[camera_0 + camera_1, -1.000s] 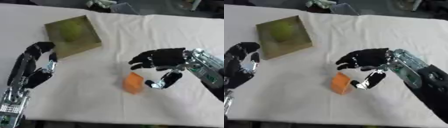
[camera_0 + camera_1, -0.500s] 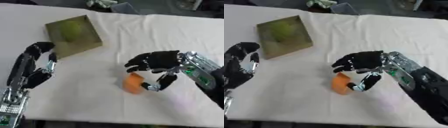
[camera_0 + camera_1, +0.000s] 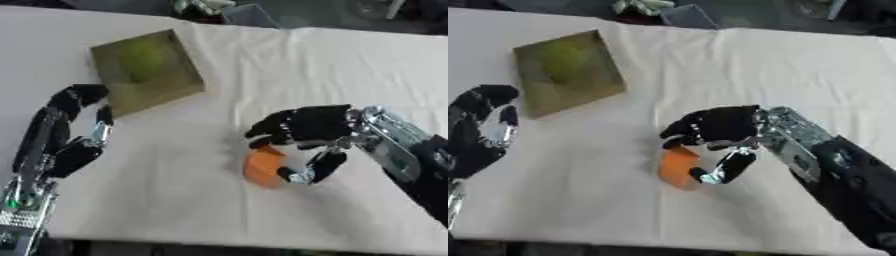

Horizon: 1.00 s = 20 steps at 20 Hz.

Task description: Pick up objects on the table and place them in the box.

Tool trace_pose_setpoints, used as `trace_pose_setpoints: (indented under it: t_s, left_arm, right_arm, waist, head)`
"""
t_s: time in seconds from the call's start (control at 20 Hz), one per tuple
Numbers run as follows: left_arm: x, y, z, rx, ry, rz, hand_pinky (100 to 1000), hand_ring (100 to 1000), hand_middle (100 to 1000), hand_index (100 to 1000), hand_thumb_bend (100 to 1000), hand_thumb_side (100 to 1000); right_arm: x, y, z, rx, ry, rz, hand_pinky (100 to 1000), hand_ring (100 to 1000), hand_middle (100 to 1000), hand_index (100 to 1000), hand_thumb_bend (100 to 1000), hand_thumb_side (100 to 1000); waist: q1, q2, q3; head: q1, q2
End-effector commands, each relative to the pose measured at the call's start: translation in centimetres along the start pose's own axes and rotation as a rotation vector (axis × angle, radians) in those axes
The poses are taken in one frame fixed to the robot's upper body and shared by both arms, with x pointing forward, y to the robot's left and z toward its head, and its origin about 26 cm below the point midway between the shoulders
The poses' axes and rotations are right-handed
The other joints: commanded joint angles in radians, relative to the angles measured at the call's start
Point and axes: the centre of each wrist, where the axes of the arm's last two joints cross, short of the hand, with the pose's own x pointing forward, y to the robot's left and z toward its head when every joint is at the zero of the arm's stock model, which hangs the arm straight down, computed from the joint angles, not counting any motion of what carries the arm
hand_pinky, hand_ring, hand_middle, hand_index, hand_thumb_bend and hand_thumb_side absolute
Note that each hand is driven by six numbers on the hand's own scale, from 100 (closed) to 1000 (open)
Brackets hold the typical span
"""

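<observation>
Orange block [image 3: 264,168] lies on the counter [image 3: 350,65], right hand [image 3: 306,130] curling around it; left hand [image 3: 74,130] rests relaxed beside the box [image 3: 149,75].

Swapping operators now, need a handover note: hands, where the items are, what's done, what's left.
Right hand: over the orange object, fingers curling above it and thumb at its right side; it looks like a grasp being formed, object not lifted off the white table.
Left hand: idle at the left edge, fingers relaxed, holding nothing.
Box: far left on the table, with a green round object already inside.
Done: green object in the box.
Left: close on the orange object, lift, carry it up-left to the box, release.
</observation>
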Motion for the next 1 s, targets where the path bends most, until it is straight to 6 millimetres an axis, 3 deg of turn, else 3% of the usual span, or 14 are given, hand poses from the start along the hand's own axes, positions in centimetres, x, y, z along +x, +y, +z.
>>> trace_pose_setpoints:
  t_s: [0.05,0.25,0.4,0.45,0.5,0.55,0.8,1.0]
  left_arm:
    - [0.6,0.5,-0.4,-0.003,-0.026,-0.017,868,790,687,772,130,307]
    - [0.6,0.5,-0.4,-0.004,-0.026,-0.017,867,789,687,772,129,308]
    - [0.6,0.5,-0.4,-0.005,-0.027,-0.016,867,789,688,772,130,308]
    - [0.6,0.5,-0.4,-0.005,-0.027,-0.015,867,789,688,772,130,308]
    - [0.6,0.4,-0.4,-0.005,-0.027,-0.015,867,789,688,772,130,308]
    - [0.6,0.4,-0.4,-0.006,-0.027,-0.015,866,789,688,772,130,308]
    - [0.6,0.5,-0.4,-0.005,-0.027,-0.013,866,788,688,772,129,308]
    - [0.6,0.5,-0.4,-0.004,-0.027,-0.013,864,788,689,772,129,308]
  right_arm:
    - [-0.5,-0.3,0.4,0.170,-0.113,0.092,953,999,987,1000,100,668]
    - [-0.6,-0.2,0.3,0.188,-0.111,0.095,948,993,982,1000,100,647]
    - [-0.6,-0.3,0.2,0.197,-0.109,0.101,940,976,973,1000,100,554]
    - [-0.6,-0.3,0.1,0.200,-0.108,0.103,936,966,965,988,100,432]
    - [-0.6,-0.3,0.1,0.202,-0.105,0.103,936,966,965,988,100,432]
    - [-0.6,-0.3,0.1,0.203,-0.100,0.102,931,956,957,960,100,310]
    - [-0.7,-0.9,0.4,0.130,-0.077,0.080,915,933,937,843,100,296]
    - [-0.9,-2.0,0.8,0.032,-0.057,0.063,906,919,911,693,100,260]
  waist:
    - [0.005,-0.013,0.001]
    - [0.006,-0.012,0.003]
    - [0.006,-0.012,0.003]
    - [0.006,-0.012,0.003]
    - [0.006,-0.012,0.003]
    - [0.006,-0.012,0.002]
    - [0.007,-0.013,0.000]
    - [0.009,-0.014,-0.003]
  head:
    - [-0.002,0.005]
    - [-0.003,0.005]
    - [-0.004,0.005]
    - [-0.004,0.005]
    - [-0.004,0.005]
    - [-0.004,0.005]
    - [-0.004,0.005]
    - [-0.003,0.005]
